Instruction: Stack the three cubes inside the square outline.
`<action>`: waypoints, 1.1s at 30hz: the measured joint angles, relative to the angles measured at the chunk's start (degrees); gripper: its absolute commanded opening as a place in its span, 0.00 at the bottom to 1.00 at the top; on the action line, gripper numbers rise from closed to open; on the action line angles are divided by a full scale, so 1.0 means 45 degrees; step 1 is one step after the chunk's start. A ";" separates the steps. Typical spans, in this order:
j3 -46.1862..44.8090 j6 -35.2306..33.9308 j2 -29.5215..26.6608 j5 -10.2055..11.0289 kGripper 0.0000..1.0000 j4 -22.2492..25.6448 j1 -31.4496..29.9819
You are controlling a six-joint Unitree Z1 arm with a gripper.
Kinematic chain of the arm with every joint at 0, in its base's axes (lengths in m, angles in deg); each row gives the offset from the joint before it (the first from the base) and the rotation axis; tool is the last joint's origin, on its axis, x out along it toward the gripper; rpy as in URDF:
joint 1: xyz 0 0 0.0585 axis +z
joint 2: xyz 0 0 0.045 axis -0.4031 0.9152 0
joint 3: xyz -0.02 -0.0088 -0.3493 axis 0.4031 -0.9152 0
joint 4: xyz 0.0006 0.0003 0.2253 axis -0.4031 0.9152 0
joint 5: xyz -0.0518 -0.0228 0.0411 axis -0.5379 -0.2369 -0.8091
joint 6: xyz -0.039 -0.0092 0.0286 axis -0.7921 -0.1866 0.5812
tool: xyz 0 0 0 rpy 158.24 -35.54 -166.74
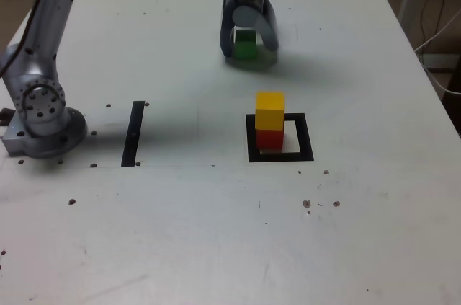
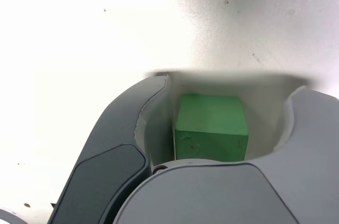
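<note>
The gripper (image 1: pixel 248 44) stands near the far edge of the white bench (image 1: pixel 216 233), its jaws open around the green cube (image 1: pixel 245 44), one on each side. In the wrist view the green cube (image 2: pixel 211 127) sits deep between the two grey jaws, with a clear gap between it and the right jaw and the pale bench (image 2: pixel 79 33) beyond. The cube rests on the bench (a soft shadow lies under the gripper).

Nearer the middle of the bench, toward the exterior view's right, lies the square outline (image 1: pixel 280 156). The red cube (image 1: pixel 271 139) stands inside it, against its side on the exterior view's left, and the yellow cube (image 1: pixel 270 109) sits squarely on top of the red one. The green cube is well apart from this pair, toward the far edge.

A thin black strip (image 1: pixel 133 133) lies on the bench toward the exterior view's left, close to the arm's round base (image 1: pixel 45 119).
</note>
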 measured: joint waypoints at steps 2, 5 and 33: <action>0.0000 0.0000 0.0023 -0.0061 0.22 0.0001 0.0002; 0.0002 0.0001 0.0023 -0.0269 0.14 0.0126 0.0013; 0.0647 -0.0304 -0.1745 -0.0950 0.02 0.1141 -0.1495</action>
